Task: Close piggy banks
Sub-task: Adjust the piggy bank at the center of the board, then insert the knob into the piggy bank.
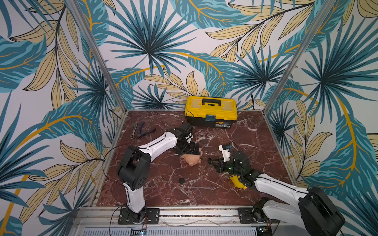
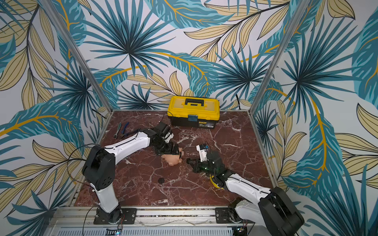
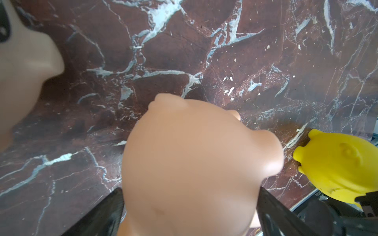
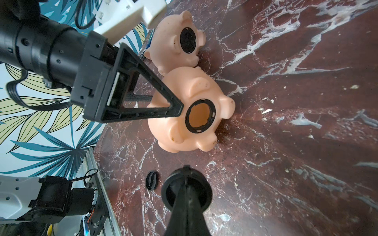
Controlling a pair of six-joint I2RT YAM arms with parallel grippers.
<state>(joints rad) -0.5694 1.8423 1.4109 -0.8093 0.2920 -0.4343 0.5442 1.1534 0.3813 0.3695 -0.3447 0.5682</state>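
My left gripper (image 3: 189, 206) holds the peach pig (image 4: 190, 114) between wide jaws, its open hole facing my right gripper (image 4: 187, 188), which is closed on a black plug (image 4: 169, 190). If the plug arrives tilted, it may push the pig sideways.

Both top views are evenly lit, and the marble bench (image 1: 204, 188) looks dark with only soft shadows under the arms. Straight frame posts bow outward near the picture edges. In the left wrist view the peach-pink piggy bank (image 3: 196, 163) is close and blurred, with pale glare on its flank; the marble beyond it is sharper.
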